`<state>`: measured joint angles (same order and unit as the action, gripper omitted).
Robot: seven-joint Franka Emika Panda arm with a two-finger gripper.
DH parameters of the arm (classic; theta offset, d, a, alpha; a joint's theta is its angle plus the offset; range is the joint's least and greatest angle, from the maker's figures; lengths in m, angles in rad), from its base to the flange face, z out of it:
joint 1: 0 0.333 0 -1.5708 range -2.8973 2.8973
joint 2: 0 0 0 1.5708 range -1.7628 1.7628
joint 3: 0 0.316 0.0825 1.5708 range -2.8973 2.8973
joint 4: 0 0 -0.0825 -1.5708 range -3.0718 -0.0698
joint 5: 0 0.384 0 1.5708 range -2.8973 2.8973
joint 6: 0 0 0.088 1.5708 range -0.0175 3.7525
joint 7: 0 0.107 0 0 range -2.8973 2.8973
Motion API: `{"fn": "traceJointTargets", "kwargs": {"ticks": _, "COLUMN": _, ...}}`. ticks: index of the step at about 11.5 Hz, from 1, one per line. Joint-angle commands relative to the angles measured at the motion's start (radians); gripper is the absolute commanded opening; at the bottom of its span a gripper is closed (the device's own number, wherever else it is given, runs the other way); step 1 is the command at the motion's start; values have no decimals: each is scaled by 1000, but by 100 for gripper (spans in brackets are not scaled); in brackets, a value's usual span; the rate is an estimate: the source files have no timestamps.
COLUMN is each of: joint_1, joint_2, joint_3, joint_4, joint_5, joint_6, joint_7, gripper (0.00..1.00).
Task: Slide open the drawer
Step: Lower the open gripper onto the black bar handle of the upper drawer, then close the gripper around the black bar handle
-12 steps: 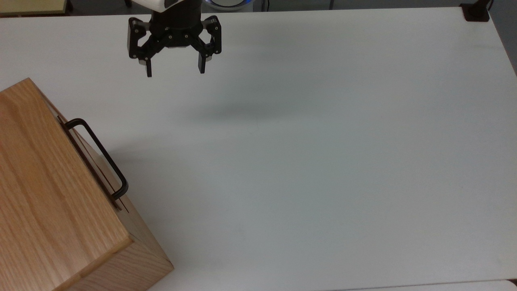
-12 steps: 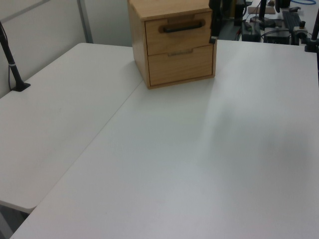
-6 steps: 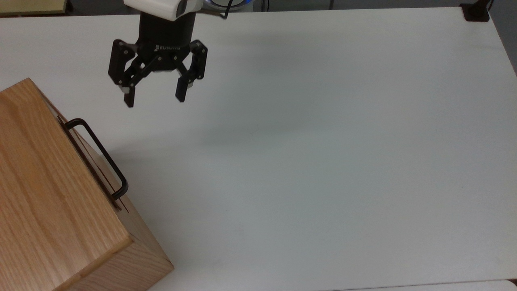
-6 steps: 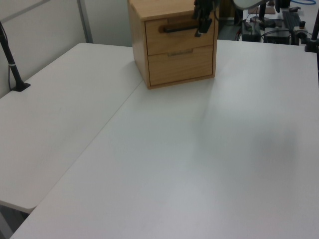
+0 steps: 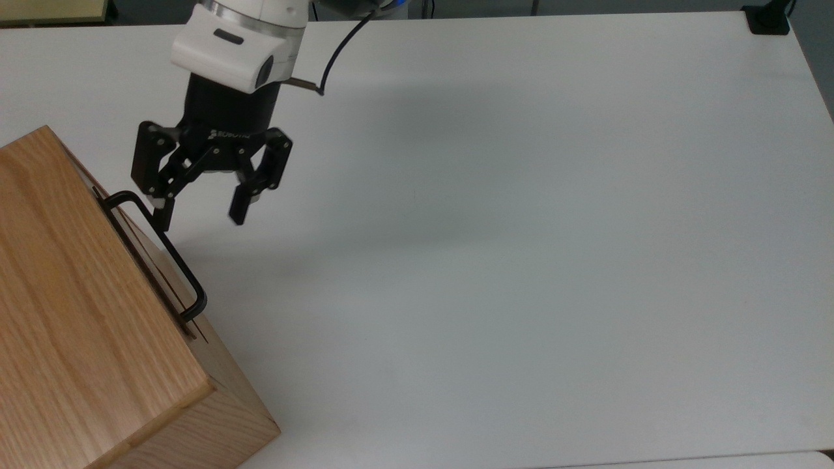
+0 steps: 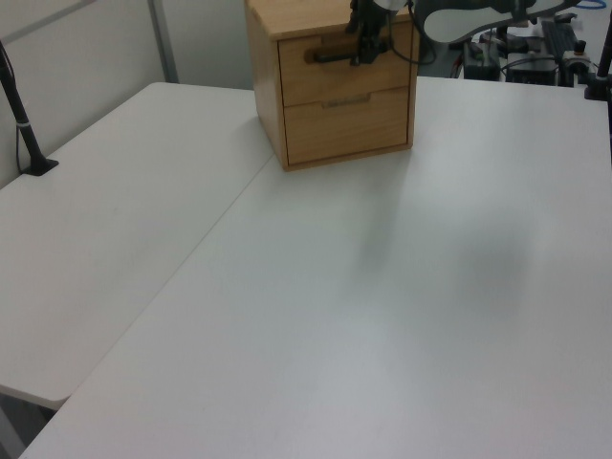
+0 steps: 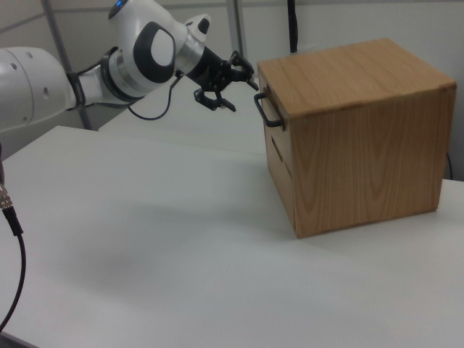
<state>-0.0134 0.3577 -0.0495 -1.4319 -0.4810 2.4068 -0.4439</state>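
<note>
Across the top view a white table (image 5: pixel 521 228) spreads wide, and in the left view a second white tabletop (image 6: pixel 105 220) butts against it along a seam on the left view's left. On the table stands a wooden cabinet (image 5: pixel 85 326), at the top view's lower left, at the far end of the left view and at the right view's right. Its front carries two drawer fronts, one above the other. The upper one is the drawer (image 6: pixel 337 73), light oak in colour, sitting flush with the cabinet front and so shut. The lower front (image 6: pixel 346 124) has only a shallow notch along its upper edge.

From the right view's left, the white robot arm (image 7: pixel 87 72) reaches towards the cabinet, a black cable (image 5: pixel 335 45) looping off its wrist. At its end the black gripper (image 5: pixel 199 216) hangs beside the cabinet front, its two fingers spread wide with nothing between them. In the top view one fingertip (image 5: pixel 161 218) sits right against the upper part of the drawer's black bar handle (image 5: pixel 171 254); whether it actually touches cannot be told. The other finger (image 5: pixel 238 210) stands clear over bare table. In the left view the gripper (image 6: pixel 364 48) overlaps the handle (image 6: pixel 330 55) near its right end.
</note>
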Motion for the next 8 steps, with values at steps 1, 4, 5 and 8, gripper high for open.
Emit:
{"fn": "traceJointTargets", "kwargs": {"ticks": 1, "joint_1": -26, "joint_2": 49, "joint_3": -4, "joint_4": 33, "joint_5": -62, "joint_6": 44, "joint_7": -15, "gripper": 70}}
{"fn": "traceJointTargets", "kwargs": {"ticks": 4, "joint_1": -42, "joint_2": 70, "joint_3": -3, "joint_4": 33, "joint_5": -77, "joint_6": 57, "joint_7": -15, "gripper": 68}}
{"fn": "traceJointTargets", "kwargs": {"ticks": 5, "joint_1": -42, "joint_2": 76, "joint_3": -4, "joint_4": 33, "joint_5": -79, "joint_6": 57, "joint_7": -16, "gripper": 59}}
{"fn": "traceJointTargets", "kwargs": {"ticks": 8, "joint_1": -40, "joint_2": 72, "joint_3": -3, "joint_4": 28, "joint_5": -93, "joint_6": 55, "joint_7": -13, "gripper": 30}}
